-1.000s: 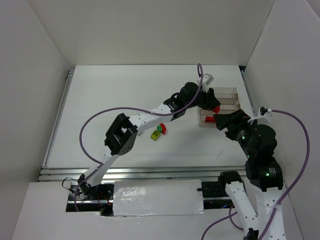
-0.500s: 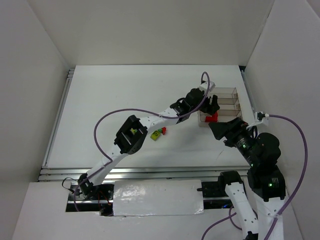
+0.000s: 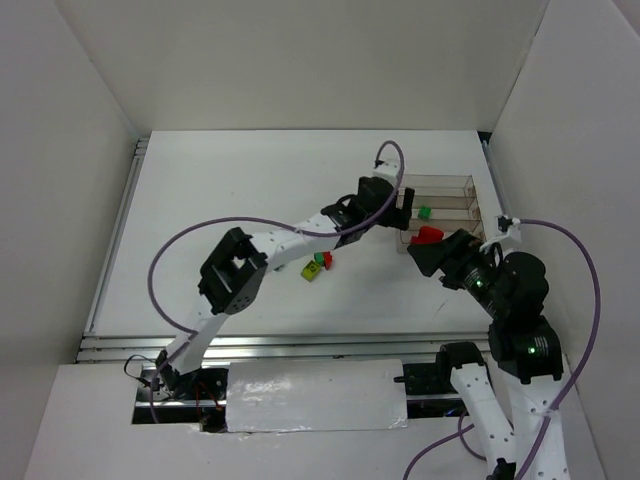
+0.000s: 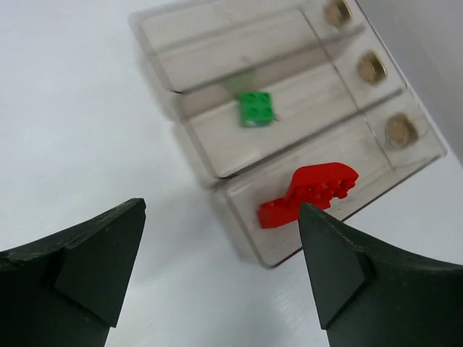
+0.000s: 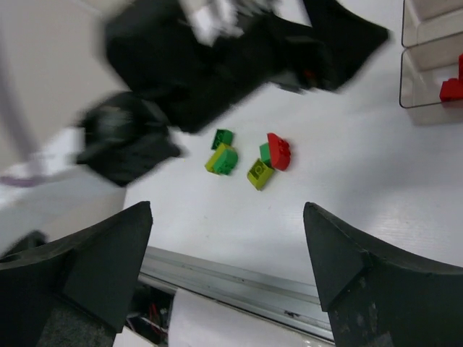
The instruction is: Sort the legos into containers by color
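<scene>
The clear tray of containers (image 3: 468, 182) stands at the right of the table. In the left wrist view the tray (image 4: 217, 43) holds a green lego (image 4: 257, 108) in one compartment and red legos (image 4: 311, 194) in the nearest one. My left gripper (image 4: 221, 215) hangs open and empty just short of the tray's near end, seen from above as the left gripper (image 3: 398, 212). My right gripper (image 5: 226, 213) is open and empty, above the bare table near the tray's front, in the top view the right gripper (image 3: 425, 252). Several loose legos (image 5: 249, 159) in red, green and yellow-green lie together.
The loose legos (image 3: 318, 264) lie under the left forearm, left of the tray. The left arm (image 5: 217, 58) shows blurred across the top of the right wrist view. A metal rail (image 5: 239, 282) runs along the table's near edge. White walls close in both sides.
My left gripper has opened over the tray and drawn back to the left; a green lego now lies in a compartment. My right gripper has opened a little wider and shifted slightly.
</scene>
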